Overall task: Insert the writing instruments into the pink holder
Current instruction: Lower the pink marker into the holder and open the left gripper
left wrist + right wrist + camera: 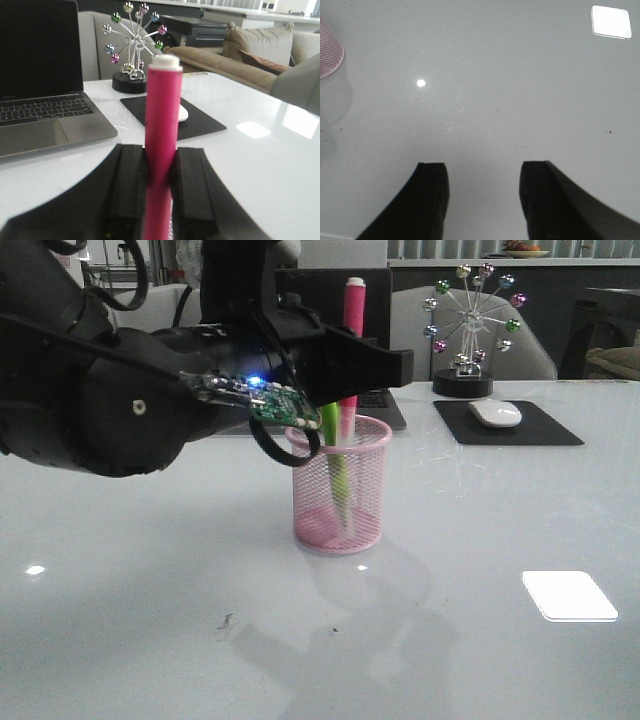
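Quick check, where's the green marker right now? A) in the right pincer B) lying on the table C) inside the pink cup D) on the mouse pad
C: the green marker leans inside the pink cup, while the left pincer holds the pink marker upright above it.

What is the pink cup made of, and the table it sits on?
The pink holder looks like thin wire mesh painted pink: you can see the green marker right through its tiny holes. The table looks like glossy white glass or a hard shiny coating, since it mirrors lights and the cup.
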`<state>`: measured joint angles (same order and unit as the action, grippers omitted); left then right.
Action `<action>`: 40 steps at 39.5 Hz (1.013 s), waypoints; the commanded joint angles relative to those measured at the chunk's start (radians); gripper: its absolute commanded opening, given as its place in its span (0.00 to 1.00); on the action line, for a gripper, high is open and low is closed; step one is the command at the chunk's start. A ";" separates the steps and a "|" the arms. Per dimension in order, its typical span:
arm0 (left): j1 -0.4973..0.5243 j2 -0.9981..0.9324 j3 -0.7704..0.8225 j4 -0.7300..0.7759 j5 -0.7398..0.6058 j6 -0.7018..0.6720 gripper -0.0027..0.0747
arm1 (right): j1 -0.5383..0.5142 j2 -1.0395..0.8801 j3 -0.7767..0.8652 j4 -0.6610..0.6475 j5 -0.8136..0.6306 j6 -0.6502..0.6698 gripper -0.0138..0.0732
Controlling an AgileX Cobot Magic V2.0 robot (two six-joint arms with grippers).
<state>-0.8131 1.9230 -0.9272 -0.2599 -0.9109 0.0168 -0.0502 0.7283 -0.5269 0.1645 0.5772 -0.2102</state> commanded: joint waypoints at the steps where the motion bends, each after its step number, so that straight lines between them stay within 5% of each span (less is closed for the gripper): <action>1: -0.004 -0.050 -0.020 0.009 -0.075 -0.009 0.16 | -0.006 -0.006 -0.027 -0.002 -0.061 -0.009 0.67; 21: -0.004 -0.050 -0.020 0.009 -0.067 -0.009 0.18 | -0.006 -0.006 -0.027 -0.002 -0.060 -0.009 0.67; 33: -0.004 -0.050 -0.020 0.025 -0.067 -0.009 0.51 | -0.006 -0.006 -0.027 -0.002 -0.060 -0.009 0.67; 40: -0.004 -0.050 -0.020 0.029 -0.087 -0.009 0.54 | -0.006 -0.006 -0.027 -0.002 -0.060 -0.009 0.67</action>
<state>-0.8131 1.9243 -0.9272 -0.2426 -0.8993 0.0168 -0.0502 0.7283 -0.5269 0.1645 0.5772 -0.2102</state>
